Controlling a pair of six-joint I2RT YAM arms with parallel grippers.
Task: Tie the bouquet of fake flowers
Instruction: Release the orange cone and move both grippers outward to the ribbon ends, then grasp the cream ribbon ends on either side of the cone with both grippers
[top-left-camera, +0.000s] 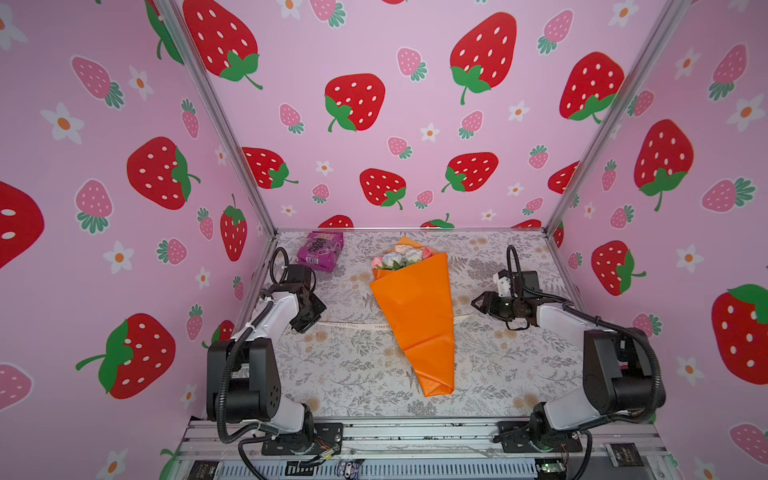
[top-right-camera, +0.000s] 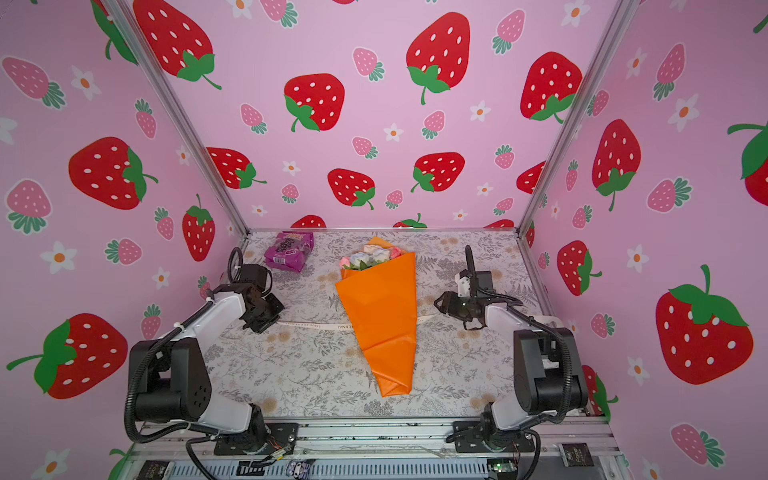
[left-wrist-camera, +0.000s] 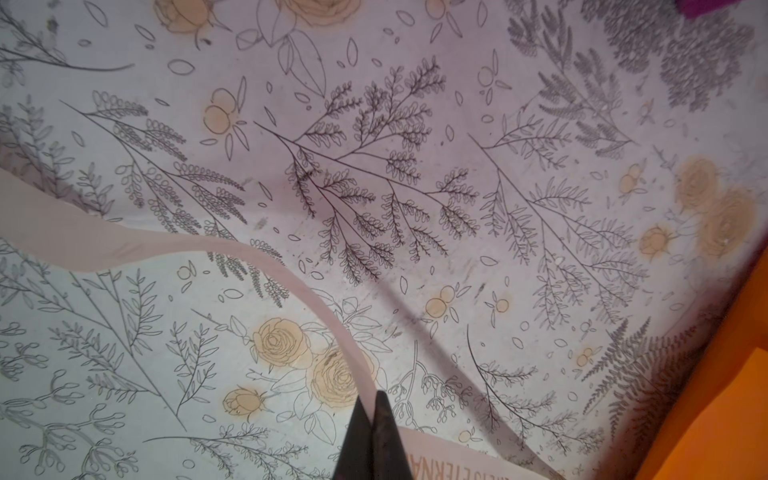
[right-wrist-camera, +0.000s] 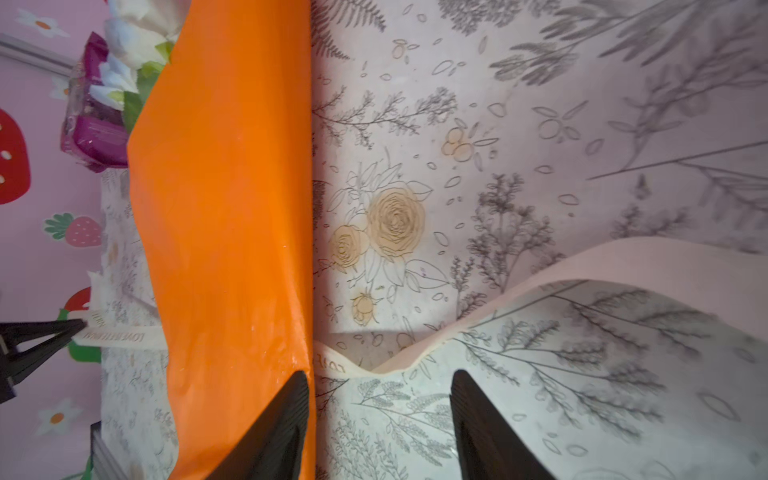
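Looking down, both top views: bouquet of fake flowers (top-left-camera: 415, 316), wrapped in orange, lies in the middle of the table (top-left-camera: 498, 374); a cream ribbon (top-left-camera: 353, 326) runs under it.
Left wrist: left hand (left-wrist-camera: 372, 411) pinched tight on the ribbon (left-wrist-camera: 124, 245).
Right wrist: right hand (right-wrist-camera: 380, 374) partly spread, holding nothing, just beside the bouquet's (right-wrist-camera: 224, 208) edge.

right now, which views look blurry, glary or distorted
Both top views: even light, the wide angle splays the frame posts. Left wrist view: the near ribbon looks soft, one corner darkens. Right wrist view: small glints on the orange wrapping paper.
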